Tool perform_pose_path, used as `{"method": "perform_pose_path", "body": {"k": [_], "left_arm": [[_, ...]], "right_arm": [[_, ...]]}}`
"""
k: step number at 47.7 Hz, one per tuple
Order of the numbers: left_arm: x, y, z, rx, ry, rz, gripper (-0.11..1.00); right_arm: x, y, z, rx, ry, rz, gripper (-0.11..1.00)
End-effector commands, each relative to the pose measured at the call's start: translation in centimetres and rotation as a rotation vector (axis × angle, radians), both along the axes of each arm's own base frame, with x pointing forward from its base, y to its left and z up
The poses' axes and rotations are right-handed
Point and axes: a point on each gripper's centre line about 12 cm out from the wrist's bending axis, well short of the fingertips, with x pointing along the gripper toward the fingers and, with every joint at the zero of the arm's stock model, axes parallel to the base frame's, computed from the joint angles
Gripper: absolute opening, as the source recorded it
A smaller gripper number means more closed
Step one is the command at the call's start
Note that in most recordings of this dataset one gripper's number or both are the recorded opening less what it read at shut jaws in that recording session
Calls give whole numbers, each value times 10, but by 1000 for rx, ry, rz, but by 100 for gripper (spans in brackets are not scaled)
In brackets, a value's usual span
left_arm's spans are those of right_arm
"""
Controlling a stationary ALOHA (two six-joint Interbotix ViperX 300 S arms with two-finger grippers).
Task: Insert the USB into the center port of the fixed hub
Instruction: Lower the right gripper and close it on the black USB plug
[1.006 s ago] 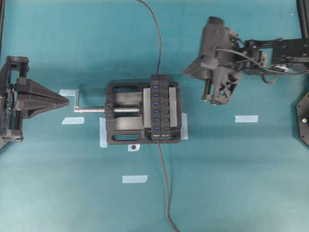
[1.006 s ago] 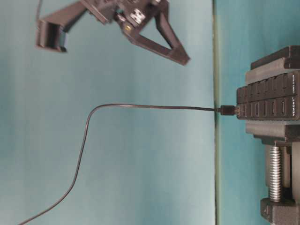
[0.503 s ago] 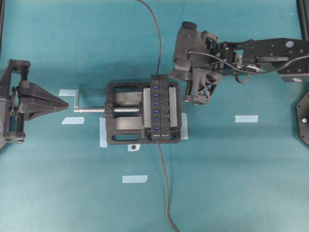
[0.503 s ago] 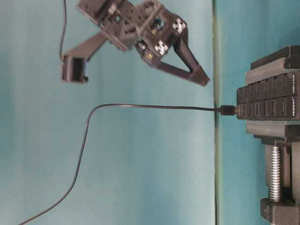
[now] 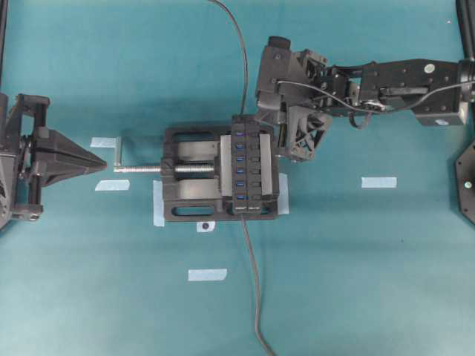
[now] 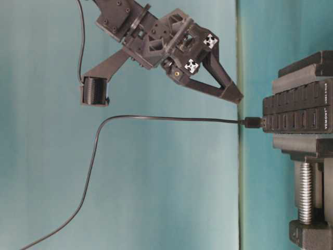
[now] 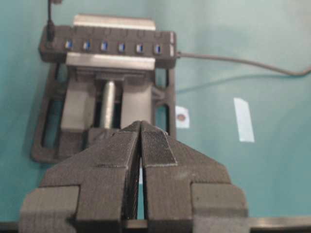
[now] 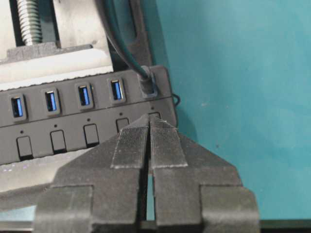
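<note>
USB: the small black plug (image 6: 253, 122) on its long thin dark grey cable (image 6: 156, 118) is seen seated upright in the end slot of the row, not the middle one.
Desk: a teal-covered desk (image 5: 371, 282) carries everything.
Vise: a wide black vise with a silver screw (image 5: 185, 200) clamps the hub.
Fixed hub: the long narrow black bar (image 5: 256, 167) lies with its row of blue slots running top to bottom in the overhead view.
Centre port: the middle blue slot (image 5: 240, 159) lies empty, three slots down the row from the plug.
Right tool: the black right tool (image 6: 235, 97) is clenched on nothing, just beside and above the plug. It is the nearer one.
Left tool: the black left tool (image 5: 100, 157) is clenched and empty, well apart, facing the screw handle.
Change: the right tool has been brought in from the right and lowered toward the plug.
Coming move: opening around the plug is judged necessary.
</note>
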Motion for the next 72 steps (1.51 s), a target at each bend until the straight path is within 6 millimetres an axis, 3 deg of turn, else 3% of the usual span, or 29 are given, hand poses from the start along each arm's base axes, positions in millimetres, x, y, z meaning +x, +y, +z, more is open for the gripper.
{"method": "perform_pose_path", "body": {"k": [1, 17, 26, 31, 39, 43, 51, 72], "left_arm": [[3, 0, 6, 0, -15, 0, 0], [3, 0, 7, 0, -18, 0, 0], [3, 0, 7, 0, -17, 0, 0], [3, 0, 7, 0, -17, 0, 0], [3, 0, 7, 0, -17, 0, 0], [3, 0, 7, 0, -18, 0, 0], [3, 0, 10, 0, -26, 0, 0], [3, 0, 10, 0, -26, 0, 0]], "right_arm": [[5, -1, 12, -16, -34, 11, 0], [6, -1, 13, -24, -35, 14, 1], [6, -1, 13, -20, -25, 14, 11], [7, -1, 13, -20, -33, 12, 30], [13, 0, 11, -24, -68, 15, 77], [16, -1, 11, -30, -91, 18, 94], [20, -1, 13, -33, -115, 17, 87], [22, -2, 10, -30, -109, 16, 88]]}}
